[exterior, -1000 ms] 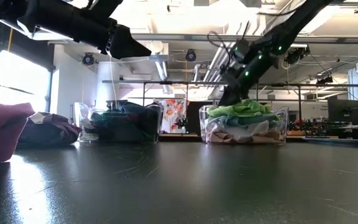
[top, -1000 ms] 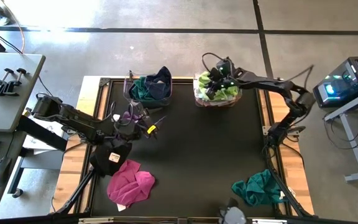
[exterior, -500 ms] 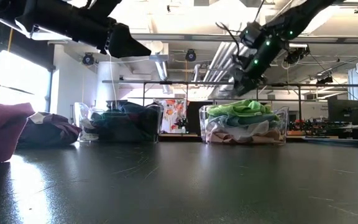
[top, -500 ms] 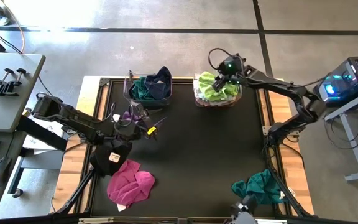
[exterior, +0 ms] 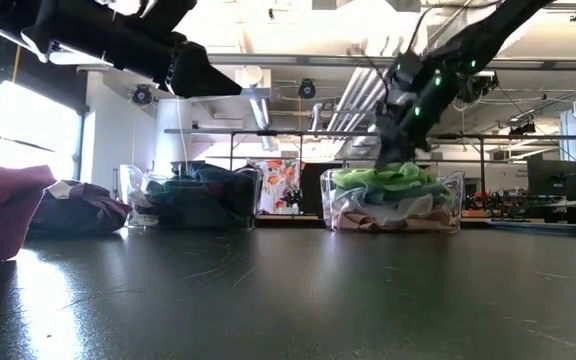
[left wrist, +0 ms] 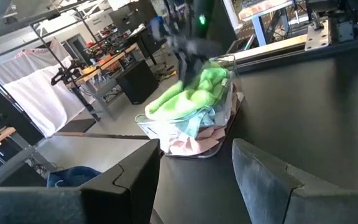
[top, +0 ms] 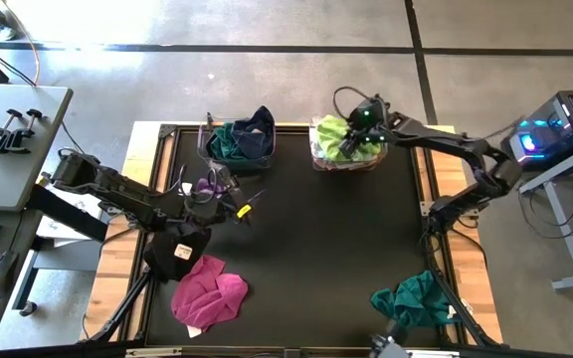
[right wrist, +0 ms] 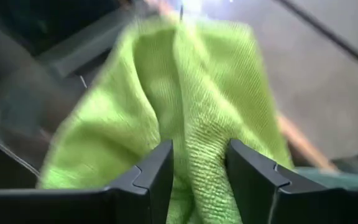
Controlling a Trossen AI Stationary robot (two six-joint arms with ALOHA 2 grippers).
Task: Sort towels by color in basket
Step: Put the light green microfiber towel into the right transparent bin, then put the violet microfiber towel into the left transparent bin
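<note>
My right gripper (top: pixel 349 142) reaches slanting down into the clear right basket (top: pixel 347 165) at the table's far edge. Its fingers stand apart, sunk into the lime green towel (top: pixel 332 130) that tops a pile of pale towels (exterior: pixel 393 208). The left basket (top: pixel 239 145) holds teal and navy towels. A magenta towel (top: pixel 210 294) and a teal towel (top: pixel 413 301) lie crumpled near the table's front edge. My left gripper (top: pixel 239 207) hovers open and empty over the table's left half. My right gripper straddles a raised fold (right wrist: pixel 197 146) of the lime green towel, which fills the gap between the two fingers (right wrist: pixel 157 174). They come slanting down from the right. The towel is not lifted and rests on the pile in the basket.
A black cloth (top: pixel 178 249) lies under my left arm, beside the magenta towel. The dark tabletop between the baskets and the two loose towels is bare. Wooden rails (top: pixel 474 288) frame the table, and a desk (top: pixel 8 149) stands off its left side.
My right gripper rose out of the right basket, leaving the lime green towel on the pile. It then came back down onto that towel. My left arm has kept still.
</note>
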